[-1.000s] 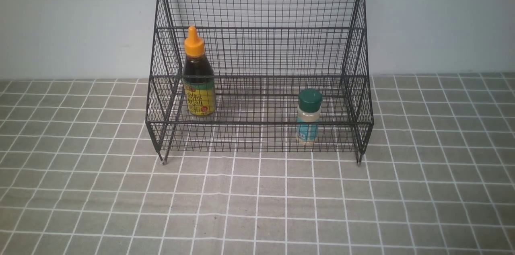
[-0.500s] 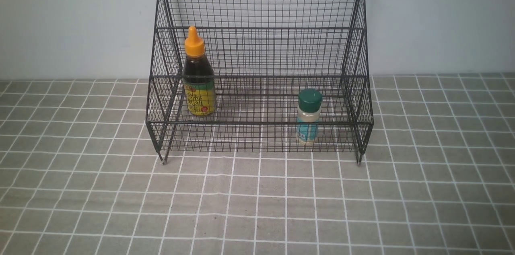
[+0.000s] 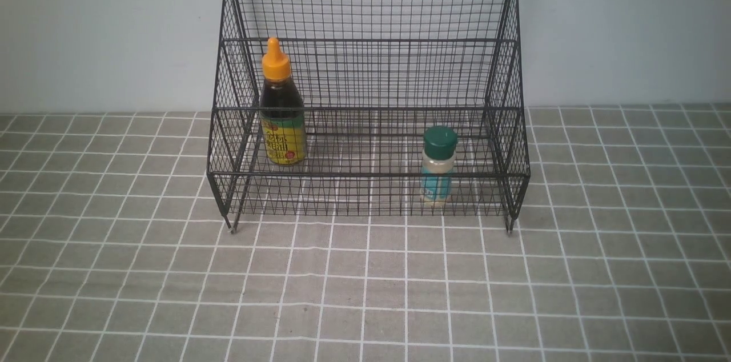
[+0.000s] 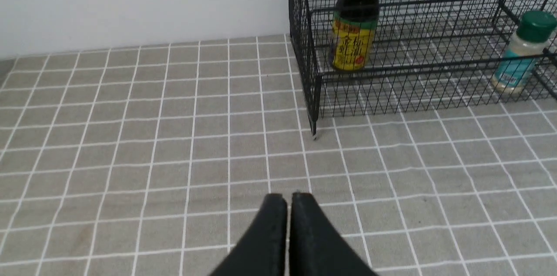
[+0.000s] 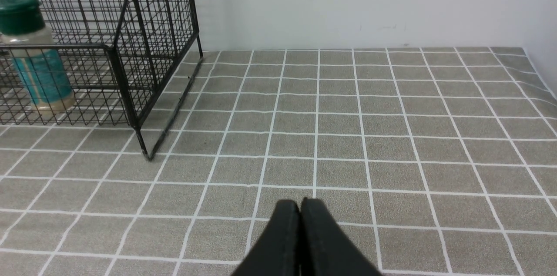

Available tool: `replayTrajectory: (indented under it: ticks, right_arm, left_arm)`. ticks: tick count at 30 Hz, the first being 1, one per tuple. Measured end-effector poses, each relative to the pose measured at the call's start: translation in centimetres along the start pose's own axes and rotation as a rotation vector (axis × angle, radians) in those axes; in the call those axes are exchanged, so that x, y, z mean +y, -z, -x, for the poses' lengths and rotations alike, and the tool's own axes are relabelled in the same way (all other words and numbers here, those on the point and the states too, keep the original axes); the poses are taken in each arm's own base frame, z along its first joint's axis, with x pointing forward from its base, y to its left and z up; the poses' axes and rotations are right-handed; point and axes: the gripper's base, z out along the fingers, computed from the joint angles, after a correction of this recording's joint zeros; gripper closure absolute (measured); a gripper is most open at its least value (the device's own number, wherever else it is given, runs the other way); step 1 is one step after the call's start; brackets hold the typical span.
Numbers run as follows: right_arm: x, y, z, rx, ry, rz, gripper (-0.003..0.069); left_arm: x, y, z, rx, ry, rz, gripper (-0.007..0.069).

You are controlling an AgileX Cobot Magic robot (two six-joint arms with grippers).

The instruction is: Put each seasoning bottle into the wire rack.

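Here, grey grid tablecloth (image 3: 365, 293), pale wall (image 3: 103, 31), left gripper (image 4: 288, 200) closed, right gripper (image 5: 300, 206) closed

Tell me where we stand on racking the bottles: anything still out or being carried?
Both look done. The dark-sauce bottle stands upright in the wire rack toward its left end, and the small shaker stands upright on the lower front tier toward the right. Nothing is in hand: the left tool and right tool are shut, empty, over the checked cloth away from the rack. No bottle remains outside.
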Motion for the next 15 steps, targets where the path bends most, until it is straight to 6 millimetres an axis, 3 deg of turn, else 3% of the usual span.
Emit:
replayTrajectory:
  ticks: [4,10,15]
  right_arm:
    - [0.0,0.0,0.0,0.000,0.000,0.000,0.0673]
    - [0.0,0.0,0.0,0.000,0.000,0.000,0.0673]
    - [0.0,0.0,0.0,0.000,0.000,0.000,0.0673]
  left_arm:
    - [0.1,0.4,-0.9,-0.010,0.003,0.001,0.0631]
    - [-0.2,0.0,-0.3,-0.137,0.004,-0.023,0.0631]
    - [-0.8,-2.9,-2.3,-0.247,0.001,0.003,0.0631]
